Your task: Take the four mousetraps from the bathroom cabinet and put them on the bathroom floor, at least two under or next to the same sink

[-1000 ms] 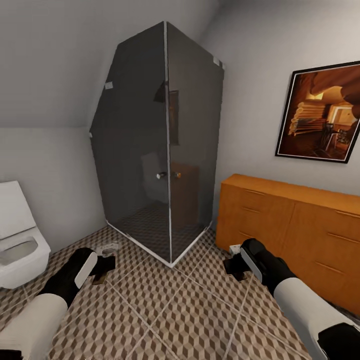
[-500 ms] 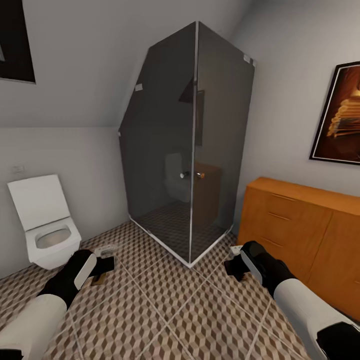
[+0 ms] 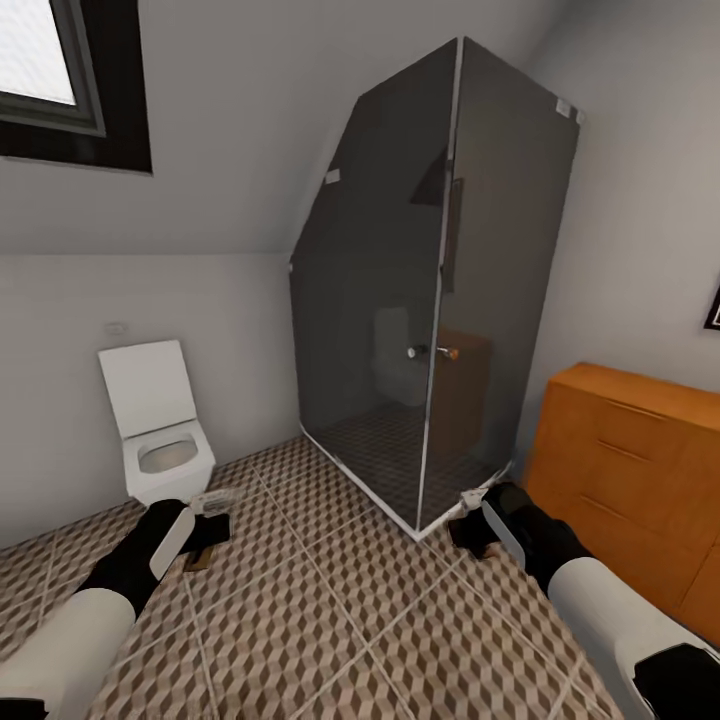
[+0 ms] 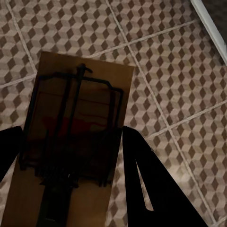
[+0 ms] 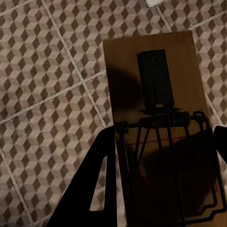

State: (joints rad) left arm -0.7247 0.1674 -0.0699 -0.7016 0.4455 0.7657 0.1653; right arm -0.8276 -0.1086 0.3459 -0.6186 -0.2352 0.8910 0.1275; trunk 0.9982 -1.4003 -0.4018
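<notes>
Underfoot, the bathroom floor (image 3: 330, 610) of cube-patterned tiles spreads across the room, with a dark glass shower enclosure (image 3: 440, 290) standing in the far corner and a window (image 3: 60, 80) high on the left wall. Right of the shower, the orange-brown cabinet (image 3: 630, 470) runs along the wall (its drawer fronts look closed), and a white toilet (image 3: 155, 425) with its lid raised sits against the left wall. Lower down, the left end effector (image 3: 205, 535) hangs well above the tiles, its fingers (image 4: 151, 189) clamped on either side of a mousetrap (image 4: 75, 142), a flat brown board with a wire spring bar. Across from it, the right end effector (image 3: 470, 530) hovers near the shower's corner, clamped on a second mousetrap (image 5: 163, 127) in the same way.
</notes>
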